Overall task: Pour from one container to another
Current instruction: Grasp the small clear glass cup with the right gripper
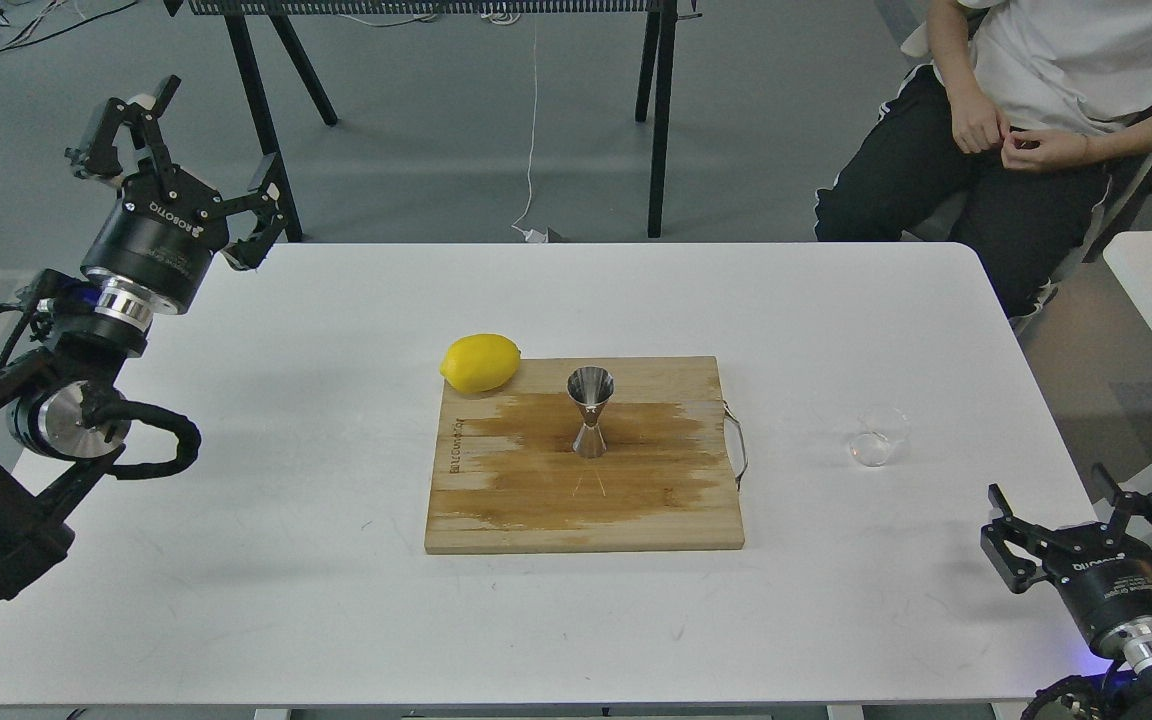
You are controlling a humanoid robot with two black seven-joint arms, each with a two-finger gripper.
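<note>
Nothing is in hand yet. Your right gripper (1086, 528) sits low at the near right corner of the white table (236, 560), its fingers spread wide and empty. Your left gripper (181, 165) is raised off the far left edge of the table, its jaws also wide apart and holding nothing.

The clear glass cup (881, 436) stands upright on the bare table top to the right of the wooden cutting board (496, 520), beyond your right gripper and apart from it. The steel jigger (590, 411) stands upright near the middle of the board, on a dark stain, with a lemon (480, 362) at the board's far left corner.

Watch these risks:

- The cup is transparent and faint against the white surface, so you can easily misjudge its rim and knock it over.
- Whether it holds liquid cannot be told, so treat it as full and keep it level.
- The board's metal handle (736, 445) sticks out between the cup and the jigger, so lift the cup clear of it.
- The jigger has a narrow mouth and a small base. Touch it or pour off-centre and it tips or spills onto the board.
</note>
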